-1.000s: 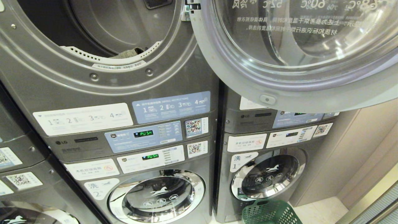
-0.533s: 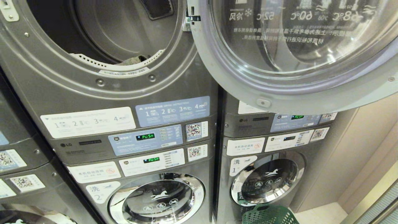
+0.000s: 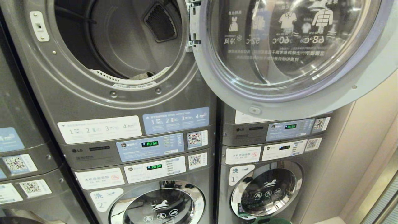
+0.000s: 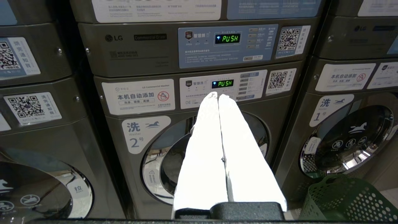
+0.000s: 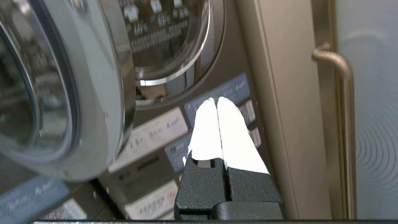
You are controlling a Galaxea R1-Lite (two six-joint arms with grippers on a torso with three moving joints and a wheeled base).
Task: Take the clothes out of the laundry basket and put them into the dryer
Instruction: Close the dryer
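Now the view had been tilted up, so more of the open dryer [image 3: 124, 40] drum was seen and the basket [image 4: 348, 199] nearly lost below, while both grippers [image 5: 216, 100], [image 4: 217, 95] were pressed together empty, suggesting loading was nearly done.

Several dryers [image 3: 124, 71], one laundry basket [image 4: 345, 200]

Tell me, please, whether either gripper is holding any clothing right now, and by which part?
Nothing is held. The left gripper and the right gripper both have their white fingers pressed together with no cloth between them.
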